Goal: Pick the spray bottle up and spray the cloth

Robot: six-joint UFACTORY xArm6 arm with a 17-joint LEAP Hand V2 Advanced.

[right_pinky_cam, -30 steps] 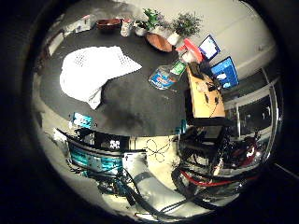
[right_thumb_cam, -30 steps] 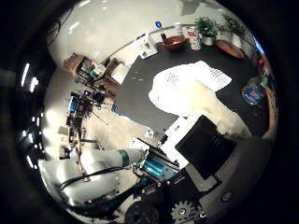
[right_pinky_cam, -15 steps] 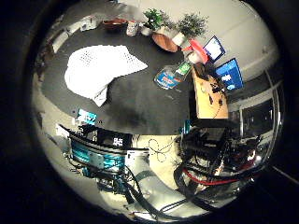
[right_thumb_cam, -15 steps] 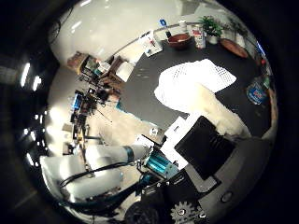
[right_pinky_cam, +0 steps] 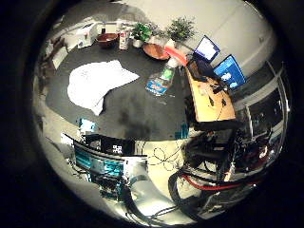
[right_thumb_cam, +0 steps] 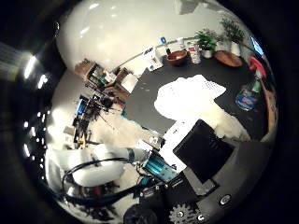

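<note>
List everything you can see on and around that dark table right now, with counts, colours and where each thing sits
Table: one, black, under everything.
Cloth: one, white, spread flat on the table.
Spray bottle: one, clear with red trigger top, on the table apart from the cloth.
Bowl: one, brown, at the table's far edge.
Plate: one, brown, near the plants.
Potted plants: two, green, at the far edge.
Monitors: two, blue screens, on a wooden desk beside the table.
Hand: one, black and white parts, well above the table.

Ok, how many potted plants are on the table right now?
2, both at the table's far edge: one potted plant beside the brown bowl, the other beyond the wooden plate. Others may be hidden.
</note>
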